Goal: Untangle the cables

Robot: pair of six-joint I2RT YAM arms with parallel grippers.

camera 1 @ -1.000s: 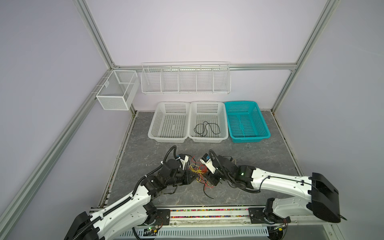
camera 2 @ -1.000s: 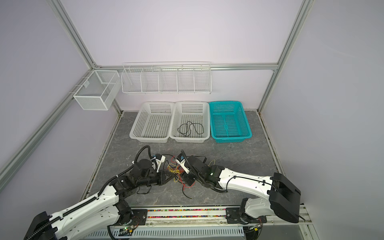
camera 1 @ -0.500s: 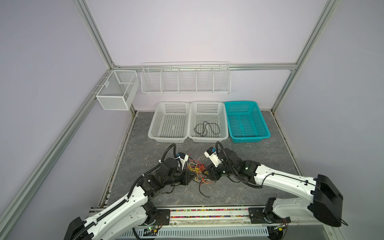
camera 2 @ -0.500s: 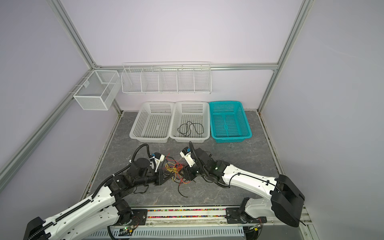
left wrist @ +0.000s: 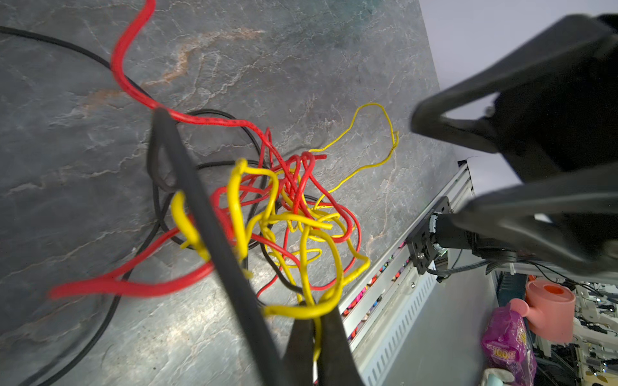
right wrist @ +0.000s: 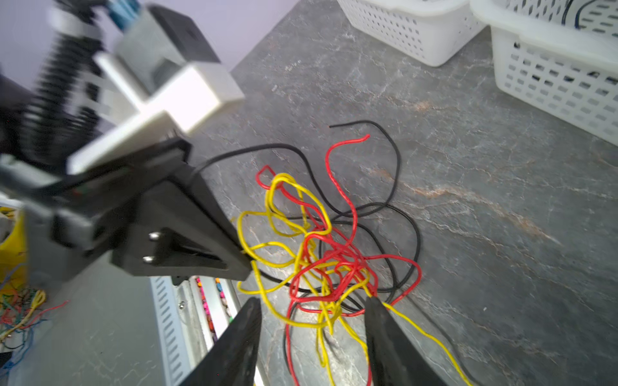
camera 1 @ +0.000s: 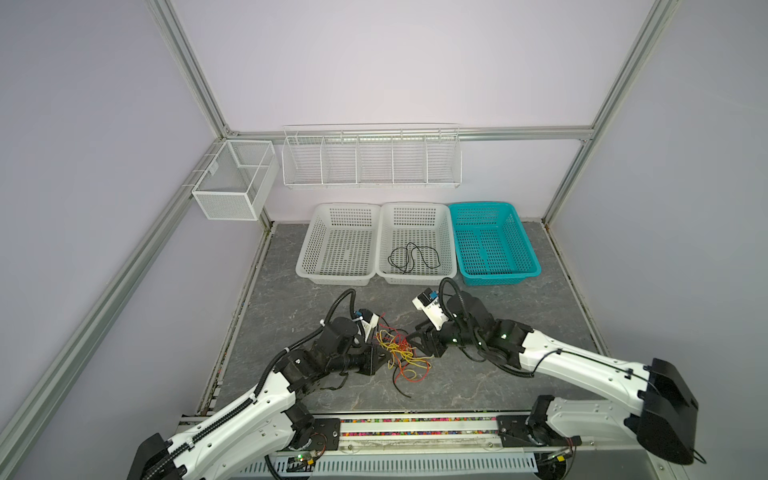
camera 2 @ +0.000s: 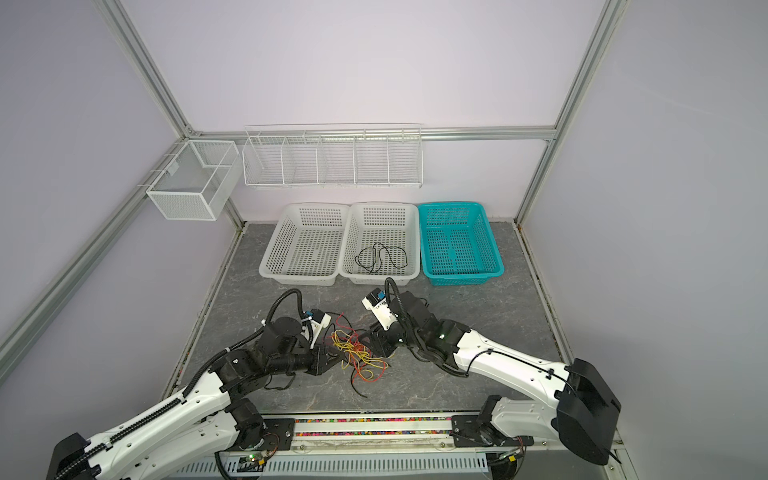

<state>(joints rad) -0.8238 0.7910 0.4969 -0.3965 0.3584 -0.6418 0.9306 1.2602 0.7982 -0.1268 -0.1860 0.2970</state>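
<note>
Left gripper (left wrist: 314, 312): clamped on a yellow cable (left wrist: 294, 310) at the tangle's left edge; it should anchor that strand.
Tangle (camera 1: 399, 351): red, yellow and black cables lay knotted on the worktop (camera 1: 478, 374).
Right gripper (right wrist: 312, 302): jaws stood half parted astride the tangle's right side; it should pinch one strand and pull gently.
Basket (camera 1: 415, 206): stood beyond the tangle with one black cable (camera 1: 413, 257) inside.

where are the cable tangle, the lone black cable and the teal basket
cable tangle (camera 1: 398, 348): a top view, middle
black cable (camera 1: 410, 244): a top view, loop top
teal basket (camera 1: 500, 275): a top view, front rim

Grey marbled tabletop (camera 1: 561, 307) with tangled cables (camera 1: 399, 351), two white baskets (camera 1: 332, 277), one teal basket (camera 1: 498, 277)
</note>
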